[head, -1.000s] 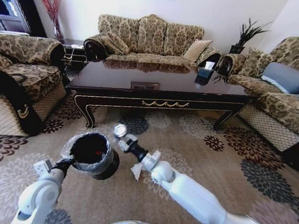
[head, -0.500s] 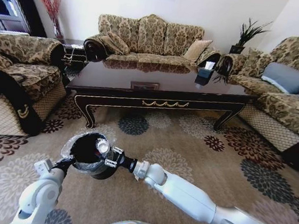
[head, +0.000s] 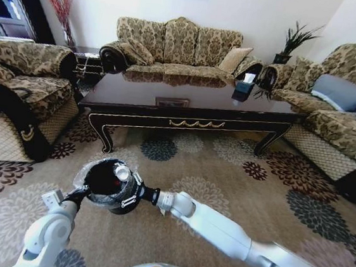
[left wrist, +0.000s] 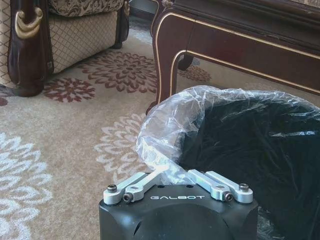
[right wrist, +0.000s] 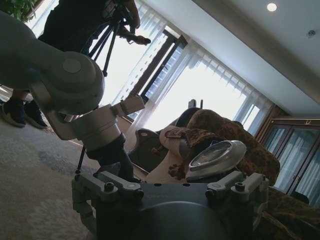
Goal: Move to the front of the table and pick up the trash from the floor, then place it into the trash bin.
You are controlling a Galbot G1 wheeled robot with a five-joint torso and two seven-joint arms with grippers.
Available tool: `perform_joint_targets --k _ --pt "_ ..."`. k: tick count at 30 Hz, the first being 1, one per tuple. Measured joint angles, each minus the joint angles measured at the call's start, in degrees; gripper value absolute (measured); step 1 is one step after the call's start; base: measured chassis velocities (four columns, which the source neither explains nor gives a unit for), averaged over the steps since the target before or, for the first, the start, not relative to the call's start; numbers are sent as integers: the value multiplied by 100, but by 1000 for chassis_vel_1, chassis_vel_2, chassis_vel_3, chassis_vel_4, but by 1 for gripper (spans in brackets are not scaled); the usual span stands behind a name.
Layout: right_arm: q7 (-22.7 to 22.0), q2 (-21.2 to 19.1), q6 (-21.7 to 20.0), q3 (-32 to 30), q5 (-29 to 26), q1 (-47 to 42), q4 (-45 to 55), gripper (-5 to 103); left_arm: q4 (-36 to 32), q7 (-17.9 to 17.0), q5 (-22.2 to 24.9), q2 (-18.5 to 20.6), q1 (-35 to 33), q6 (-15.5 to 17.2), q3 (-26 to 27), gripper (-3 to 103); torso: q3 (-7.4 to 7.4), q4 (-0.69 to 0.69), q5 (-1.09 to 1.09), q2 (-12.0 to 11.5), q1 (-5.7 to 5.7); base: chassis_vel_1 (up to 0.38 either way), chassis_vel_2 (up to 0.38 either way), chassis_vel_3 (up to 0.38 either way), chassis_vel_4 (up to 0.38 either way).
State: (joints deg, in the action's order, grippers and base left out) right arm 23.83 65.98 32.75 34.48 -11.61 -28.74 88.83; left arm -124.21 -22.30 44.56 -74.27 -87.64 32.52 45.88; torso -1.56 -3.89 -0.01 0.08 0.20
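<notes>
From above, the small round black trash bin (head: 110, 184) with its crinkly clear plastic liner stands on the beige flower-medallion carpet (head: 237, 178), in front of the long dark glossy coffee table (head: 187, 102) and toward that table's left leg. The left gripper (head: 81, 193) is at the bin's near rim, and I judge it is there to keep the light bucket steady and its mouth facing up while something is dropped in. The right gripper (head: 127, 180) reaches across from the other side and sits over the bin's opening, with a small shiny round piece of trash (head: 121, 173) at its tip, evidently brought there so that it falls inside rather than on the carpet. In the left wrist view, the left gripper (left wrist: 178, 178) has its two silver fingers (left wrist: 135, 185) drawn together on a fold of the clear liner (left wrist: 170, 125) at the bin's rim (left wrist: 165, 165), pinching the plastic; the table's curved leg (left wrist: 167, 50) rises just behind the bin. In the right wrist view, the right gripper (right wrist: 175, 186) shows its finger bases spread apart, and the shiny round piece (right wrist: 216, 156) sits above the right-hand one, but whether it is clamped or already let go I cannot tell. The left arm's grey wrist (right wrist: 95, 125) stands close beside it, consistent with both grippers meeting at the bin.
</notes>
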Motion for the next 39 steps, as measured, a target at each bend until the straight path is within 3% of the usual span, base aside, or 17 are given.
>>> perform_joint_targets --k 15,22,39 --pt "-52 917 885 131 963 231 -1394 100 -157 -6 58 -17 -12 -2 39 3 0 0 0 0 0 0 0 0 0" --pt "-23 889 1119 -44 1038 182 -1645 100 -158 -5 89 21 10 5 28 3 0 -1 1 0 0 0 0 0 0" --pt "-62 660 1149 -445 1130 207 -1523 100 21 1 71 61 79 34 -47 3 0 -1 1 0 0 0 0 0 0"
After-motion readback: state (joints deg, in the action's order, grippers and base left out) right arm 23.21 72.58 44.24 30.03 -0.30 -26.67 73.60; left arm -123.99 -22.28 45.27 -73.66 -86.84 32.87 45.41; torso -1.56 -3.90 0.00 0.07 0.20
